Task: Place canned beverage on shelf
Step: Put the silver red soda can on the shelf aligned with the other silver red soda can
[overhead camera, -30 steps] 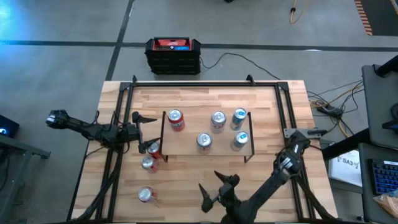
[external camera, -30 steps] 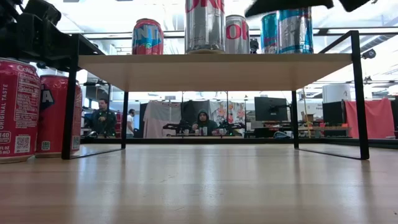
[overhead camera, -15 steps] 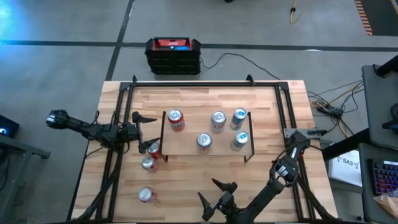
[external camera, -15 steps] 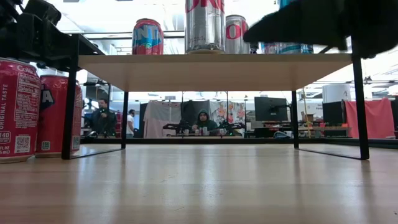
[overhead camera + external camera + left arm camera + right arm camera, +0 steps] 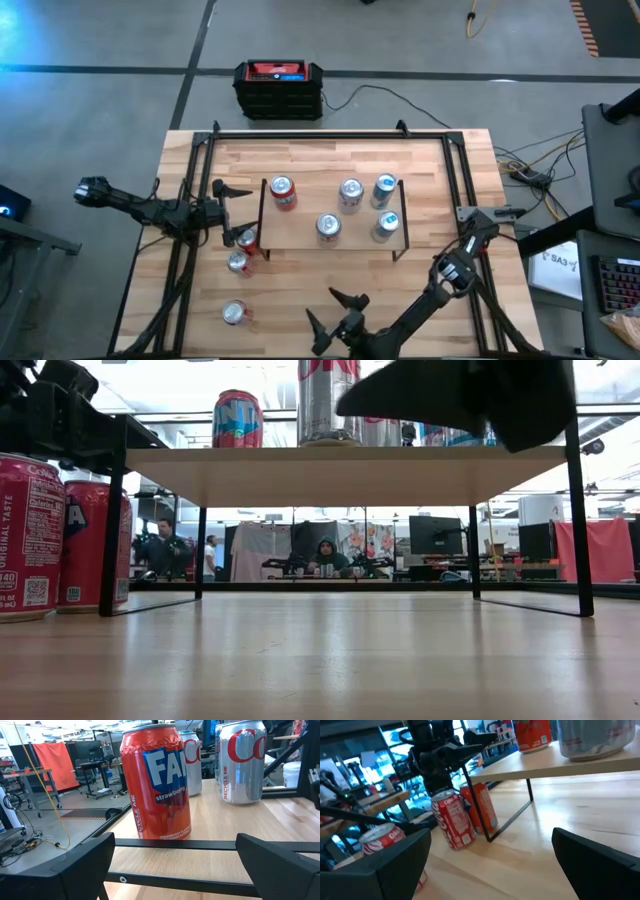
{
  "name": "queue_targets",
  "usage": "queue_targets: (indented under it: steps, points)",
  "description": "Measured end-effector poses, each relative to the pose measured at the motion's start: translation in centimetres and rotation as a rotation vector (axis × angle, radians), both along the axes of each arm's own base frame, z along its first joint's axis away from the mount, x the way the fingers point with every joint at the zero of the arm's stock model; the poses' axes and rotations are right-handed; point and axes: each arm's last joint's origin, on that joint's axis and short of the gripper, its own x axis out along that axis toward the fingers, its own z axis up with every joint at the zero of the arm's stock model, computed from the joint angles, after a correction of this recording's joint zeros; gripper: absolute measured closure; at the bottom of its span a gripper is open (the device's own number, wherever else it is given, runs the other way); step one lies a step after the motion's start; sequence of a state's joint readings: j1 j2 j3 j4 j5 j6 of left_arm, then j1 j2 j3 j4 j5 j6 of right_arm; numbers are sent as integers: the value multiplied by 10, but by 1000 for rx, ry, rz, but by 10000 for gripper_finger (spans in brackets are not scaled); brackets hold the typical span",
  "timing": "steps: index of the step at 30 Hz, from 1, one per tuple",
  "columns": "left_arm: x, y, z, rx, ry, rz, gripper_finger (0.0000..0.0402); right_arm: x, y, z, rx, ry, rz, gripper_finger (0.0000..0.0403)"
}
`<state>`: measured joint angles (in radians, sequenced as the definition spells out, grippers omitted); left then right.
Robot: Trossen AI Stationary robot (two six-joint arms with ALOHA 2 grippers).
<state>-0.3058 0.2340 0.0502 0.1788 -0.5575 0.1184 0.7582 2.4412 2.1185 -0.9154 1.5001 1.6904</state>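
Note:
The shelf [image 5: 335, 238], a light-wood board on thin black legs, stands mid-table with several cans on top, among them a red strawberry can [image 5: 157, 785] at its left end. Three red cans stand on the table by their bases: two [image 5: 247, 240] [image 5: 238, 262] by the shelf's left near leg, one [image 5: 235, 312] near the front edge. My left gripper [image 5: 236, 213] is open and level at the shelf's left end, facing the strawberry can. My right gripper [image 5: 328, 314] hangs open above the front of the table, right of the lone can, and holds nothing.
A black-and-red box [image 5: 279, 88] sits on the floor beyond the far edge. Black rails [image 5: 455, 170] run along the tabletop's sides. Bare wood lies between the shelf and the front edge. People sit at desks in the room behind [image 5: 327, 555].
My right gripper has sunk and gone toward the table's left and near edges, closer to the lone can, turning a little as it went. It stays open. The cans and the shelf have not moved.

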Motion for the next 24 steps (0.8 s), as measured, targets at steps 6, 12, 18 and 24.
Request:
queue_targets:
  steps: [6, 12, 18, 24]
  points:
    - [0, 0, 0, 0, 0, 0, 2, 14, 12, 4, -95, -1, -18, 3]
    - [0, 0, 0, 0, 0, 0, 2, 32, 13, 19, -174, 84, -36, 3]
    - [0, 0, 0, 0, 0, 0, 2, 52, 5, 52, -227, 147, -68, 3]
    - [0, 0, 0, 0, 0, 0, 2, 63, -2, 89, -175, 94, -92, 3]
